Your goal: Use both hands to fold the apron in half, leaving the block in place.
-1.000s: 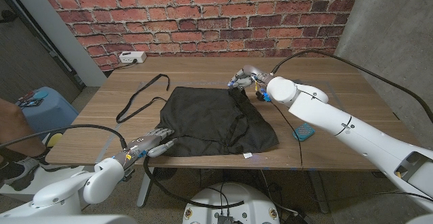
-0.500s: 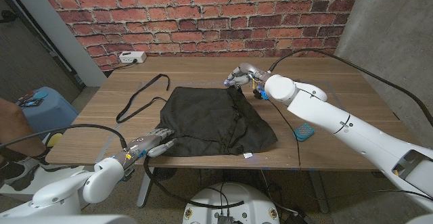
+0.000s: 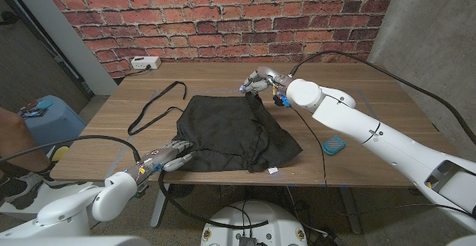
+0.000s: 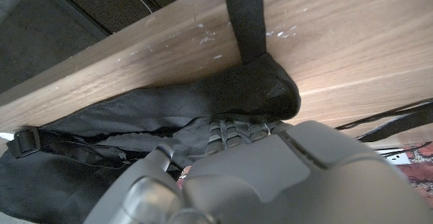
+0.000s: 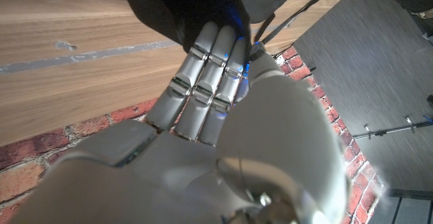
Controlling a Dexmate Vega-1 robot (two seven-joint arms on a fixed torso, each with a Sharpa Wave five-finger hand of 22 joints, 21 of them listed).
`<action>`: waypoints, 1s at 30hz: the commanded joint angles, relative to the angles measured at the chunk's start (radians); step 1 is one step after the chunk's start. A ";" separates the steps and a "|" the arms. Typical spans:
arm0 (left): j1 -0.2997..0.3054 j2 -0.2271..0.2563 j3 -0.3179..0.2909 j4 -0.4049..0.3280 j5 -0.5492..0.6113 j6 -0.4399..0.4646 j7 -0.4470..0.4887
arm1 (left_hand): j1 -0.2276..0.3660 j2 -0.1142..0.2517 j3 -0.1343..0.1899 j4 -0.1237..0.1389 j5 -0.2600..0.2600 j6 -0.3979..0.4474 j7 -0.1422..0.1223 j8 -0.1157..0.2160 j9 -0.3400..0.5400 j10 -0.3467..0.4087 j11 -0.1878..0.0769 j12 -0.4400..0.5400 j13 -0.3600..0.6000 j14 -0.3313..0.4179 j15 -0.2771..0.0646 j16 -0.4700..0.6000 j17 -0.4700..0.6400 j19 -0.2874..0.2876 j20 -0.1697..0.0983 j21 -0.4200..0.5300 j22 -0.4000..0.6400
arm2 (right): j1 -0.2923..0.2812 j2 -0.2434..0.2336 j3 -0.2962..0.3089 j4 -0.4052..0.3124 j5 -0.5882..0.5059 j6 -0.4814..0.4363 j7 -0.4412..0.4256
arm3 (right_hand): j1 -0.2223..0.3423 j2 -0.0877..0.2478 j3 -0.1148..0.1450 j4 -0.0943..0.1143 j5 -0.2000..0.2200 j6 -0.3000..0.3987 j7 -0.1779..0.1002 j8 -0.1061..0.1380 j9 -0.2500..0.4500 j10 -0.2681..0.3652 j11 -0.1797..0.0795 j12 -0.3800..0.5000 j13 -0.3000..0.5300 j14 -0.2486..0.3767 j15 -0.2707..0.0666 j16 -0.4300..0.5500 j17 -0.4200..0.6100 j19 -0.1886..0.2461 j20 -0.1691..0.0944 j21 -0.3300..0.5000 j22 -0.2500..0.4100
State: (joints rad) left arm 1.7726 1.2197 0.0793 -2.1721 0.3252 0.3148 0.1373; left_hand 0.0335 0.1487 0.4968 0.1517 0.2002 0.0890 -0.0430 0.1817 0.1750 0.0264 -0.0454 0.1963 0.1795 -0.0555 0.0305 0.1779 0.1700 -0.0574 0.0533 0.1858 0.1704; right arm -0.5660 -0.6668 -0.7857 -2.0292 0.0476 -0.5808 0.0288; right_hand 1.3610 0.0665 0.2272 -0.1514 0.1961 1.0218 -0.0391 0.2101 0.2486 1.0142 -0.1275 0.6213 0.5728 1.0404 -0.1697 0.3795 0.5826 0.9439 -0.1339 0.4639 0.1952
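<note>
**A:** Where was the apron at that point?

**B:** It lay dark and rumpled across the middle of the wooden table, its near edge close to the table's front edge, with a strap looping out over the bare wood toward the robot's left. The blue block sat on the table to the right of the cloth, near it but apart.

**A:** And the right hand?

**B:** It was at the apron's far right corner, fingers curled close onto the dark cloth. It appeared to have that corner pinched. Over the last second the hand had travelled a little toward the robot's left and farther from the robot, and the cloth's near right edge had drawn in with it, so the corner seemed to be coming along.

**A:** The left hand?

**B:** It had stayed at the near left corner, fingers reaching onto the cloth. The wrist view showed fingertips tucked under a bunched fold, but the hand was open, not gripping.

**A:** What did that mean for the fold?

**B:** It was probably just starting: one side was moving, the other anchored, and the block looked undisturbed.
</note>
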 commanded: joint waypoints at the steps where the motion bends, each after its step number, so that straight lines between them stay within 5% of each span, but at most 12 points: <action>1: -0.010 0.007 0.006 0.009 -0.007 -0.008 -0.001 | 0.009 0.006 0.007 0.000 -0.001 0.008 0.000 0.004 0.003 0.002 -0.007 0.003 0.004 -0.002 -0.004 0.001 0.001 0.002 0.001 0.008 0.002 | 0.014 0.014 -0.011 0.009 -0.006 0.030 0.022 | 0.014 0.000 -0.002 -0.001 0.003 0.008 0.005 0.000 0.006 0.009 -0.002 -0.001 0.004 0.007 -0.073 -0.004 0.006 -0.005 -0.007 0.008 0.001; 30: 0.002 0.011 0.000 0.020 -0.012 -0.031 0.017 | 0.012 0.004 0.017 -0.002 -0.002 0.010 0.001 0.004 0.003 0.001 -0.008 0.003 0.004 -0.002 -0.005 0.001 0.001 0.003 0.002 0.007 0.002 | 0.018 0.093 -0.036 0.097 0.027 0.120 0.050 | 0.016 0.002 -0.009 0.000 0.002 0.010 0.003 -0.001 0.008 0.011 -0.001 -0.007 0.010 0.014 -0.073 -0.022 0.019 -0.010 -0.009 0.025 -0.001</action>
State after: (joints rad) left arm 1.7666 1.2285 0.0862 -2.1581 0.3142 0.2930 0.1506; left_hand 0.0333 0.1489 0.5067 0.1500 0.2002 0.0870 -0.0446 0.1780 0.1740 0.0244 -0.0469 0.1943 0.1791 -0.0556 0.0306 0.1778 0.1699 -0.0595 0.0516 0.1893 0.1701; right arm -0.5507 -0.6083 -0.8083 -1.9807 0.0519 -0.5133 0.0664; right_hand 1.3634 0.0688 0.2232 -0.1474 0.1958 1.0217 -0.0392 0.2102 0.2533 1.0145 -0.1277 0.6135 0.5808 1.0463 -0.1717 0.3594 0.5957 0.9351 -0.1322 0.4829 0.1954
